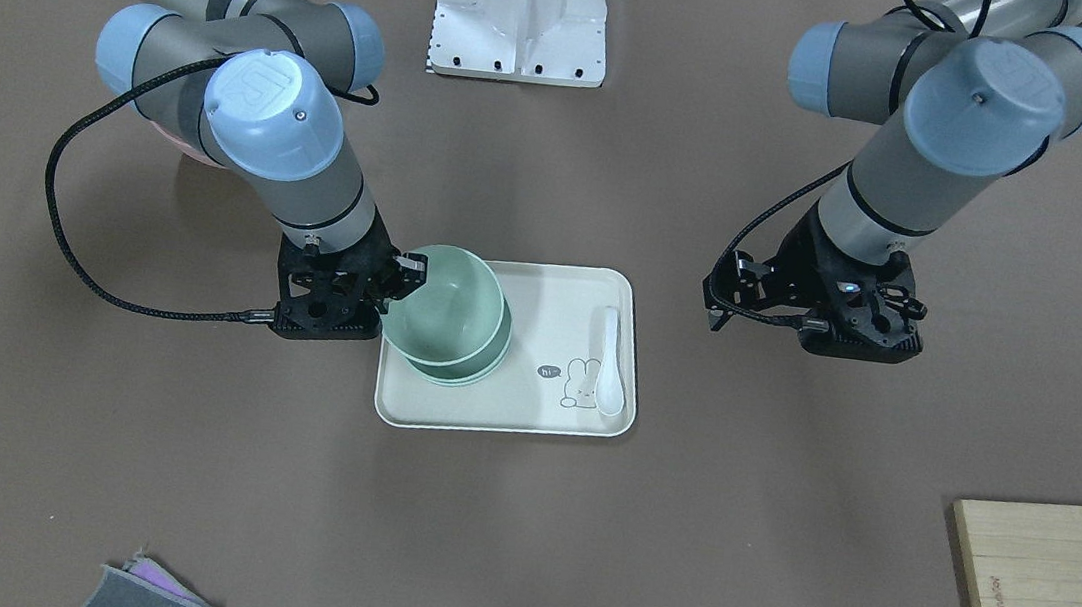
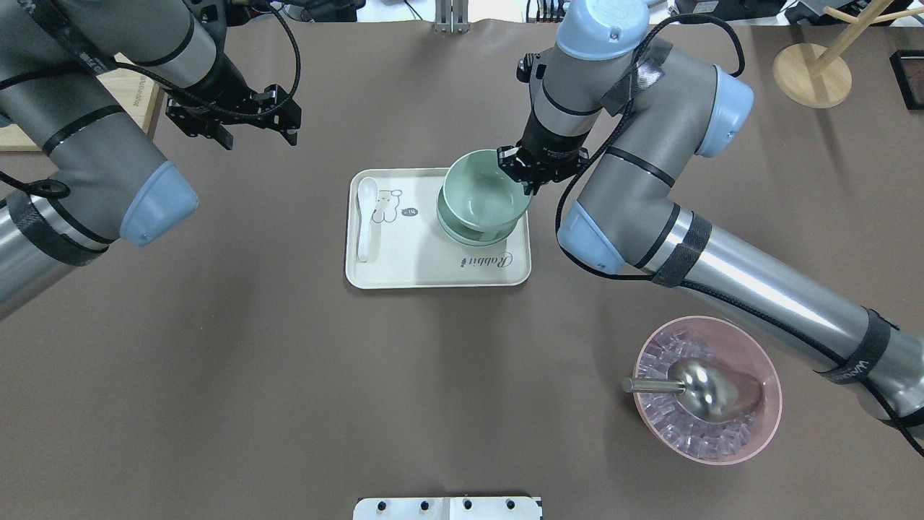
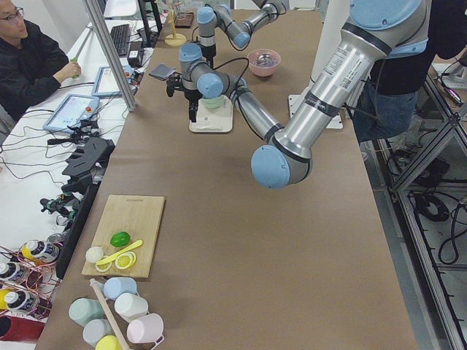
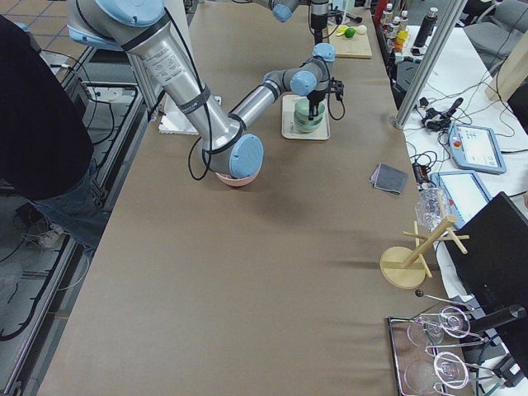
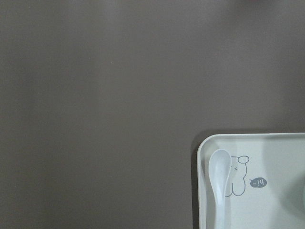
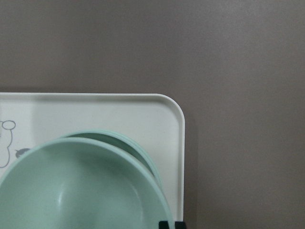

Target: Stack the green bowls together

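Two green bowls [image 1: 487, 362] sit nested on the cream tray [image 1: 530, 408], at its end on my right arm's side. My right gripper [image 1: 400, 274] is shut on the rim of the third green bowl [image 1: 446, 299] and holds it, slightly tilted, right over that stack. I cannot tell whether it touches them. In the overhead view the held bowl [image 2: 480, 195] covers most of the stack [image 2: 451, 230], with the right gripper [image 2: 523, 177] at its rim. In the right wrist view the held bowl [image 6: 81, 191] fills the lower left. My left gripper [image 2: 238, 119] hovers empty, away from the tray.
A white spoon [image 2: 366, 217] lies on the tray's other end by a rabbit drawing. A pink bowl [image 2: 751, 433] with ice cubes and a metal scoop [image 2: 711, 386] stands near my right arm. A wooden cutting board [image 1: 1043, 598] and a folded cloth [image 1: 148, 594] lie at the table's far edge.
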You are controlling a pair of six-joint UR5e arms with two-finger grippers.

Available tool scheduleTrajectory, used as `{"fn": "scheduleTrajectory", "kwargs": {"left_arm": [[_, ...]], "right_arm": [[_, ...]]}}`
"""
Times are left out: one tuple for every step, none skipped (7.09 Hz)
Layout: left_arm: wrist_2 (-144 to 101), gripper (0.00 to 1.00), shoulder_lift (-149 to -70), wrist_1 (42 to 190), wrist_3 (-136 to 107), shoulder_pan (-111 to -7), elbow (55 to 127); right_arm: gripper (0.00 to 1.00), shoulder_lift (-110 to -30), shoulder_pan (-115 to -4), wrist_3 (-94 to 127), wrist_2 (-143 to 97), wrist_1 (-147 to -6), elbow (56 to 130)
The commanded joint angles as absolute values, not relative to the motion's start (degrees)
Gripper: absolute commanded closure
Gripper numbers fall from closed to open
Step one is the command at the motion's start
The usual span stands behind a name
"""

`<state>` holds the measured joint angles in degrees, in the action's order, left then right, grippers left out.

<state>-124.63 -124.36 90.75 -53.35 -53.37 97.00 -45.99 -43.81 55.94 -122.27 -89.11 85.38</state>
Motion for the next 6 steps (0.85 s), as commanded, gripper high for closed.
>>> {"fn": "scheduleTrajectory", "kwargs": {"left_arm": [[-124.6, 0.02, -124.4, 90.9, -53.3, -53.3, 96.8], [-124.6, 0.02, -124.4, 91.1, -53.3, -53.3, 96.3], [-124.6, 0.02, -124.4, 91.1, -53.3, -53.3, 96.3], [-124.6, 0.02, -124.4, 91.1, -53.3, -53.3, 96.2], [-124.6, 0.02, -124.4, 91.1, -53.3, -53.3, 96.3], [-124.6, 0.02, -124.4, 91.1, -53.3, -53.3, 96.2]], "right_arm": [[1.0, -46.0, -43.7, 56.8, -122.3, -87.6, 84.6], [1.0, -46.0, -43.5, 57.9, -122.3, -85.6, 83.9], [1.0, -46.0, -43.4, 58.3, -122.3, -85.2, 83.2], [1.0, -46.0, -43.4, 58.7, -122.3, -85.0, 83.1], [1.0, -46.0, -43.3, 58.9, -122.3, -85.0, 83.1], [0.81, -45.9, -43.3, 58.7, -122.3, -85.0, 83.1]]}}
